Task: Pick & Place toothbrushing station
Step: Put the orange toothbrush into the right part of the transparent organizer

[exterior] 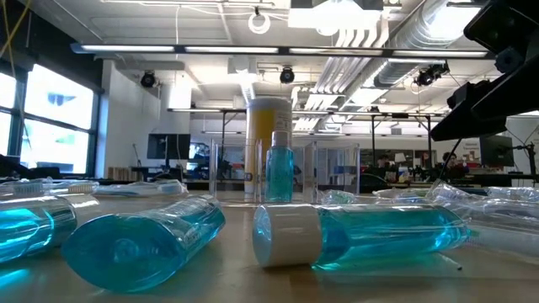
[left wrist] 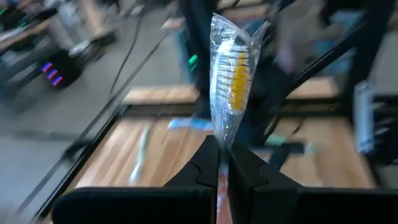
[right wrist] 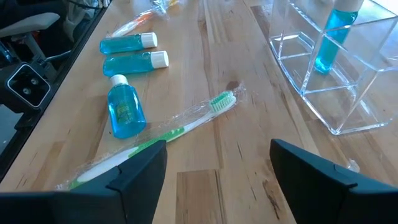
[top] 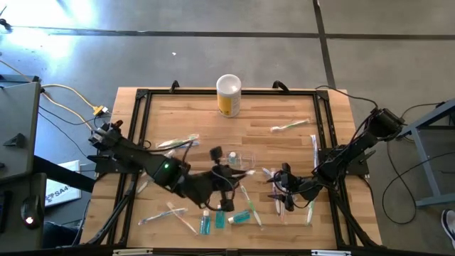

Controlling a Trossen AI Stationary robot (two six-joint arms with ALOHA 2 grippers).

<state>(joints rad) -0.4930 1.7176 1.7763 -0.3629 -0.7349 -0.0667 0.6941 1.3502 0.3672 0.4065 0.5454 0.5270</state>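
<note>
The wrapped toothbrush (left wrist: 229, 81) with yellow and white bristles is held clear of the table, clamped by its handle between the clenched fingers of the left gripper (left wrist: 222, 171), head pointing away from the wrist. It is judged to be light and stiff, but its crinkled clear wrapper is likely slippery, so the handle, low down, is the sound place to be gripped, not the loose wrapper end.

The clear holder (right wrist: 333, 68) stands near mid-table, with one teal bottle (right wrist: 333, 34) already upright in a compartment. Its thin transparent walls are judged brittle and easily nudged. Three more teal bottles (right wrist: 127, 62) lie on the wood, apart from the holder, and a green toothbrush (right wrist: 168, 134) in its wrapper lies just ahead of the right gripper (right wrist: 217, 168), whose fingers are spread wide and hold nothing.

The bristle colour is given only by the left wrist view. The layout of both arms and the yellow canister (top: 228, 95) at the far edge is given by the high view, where the held brush can only just be made out.
</note>
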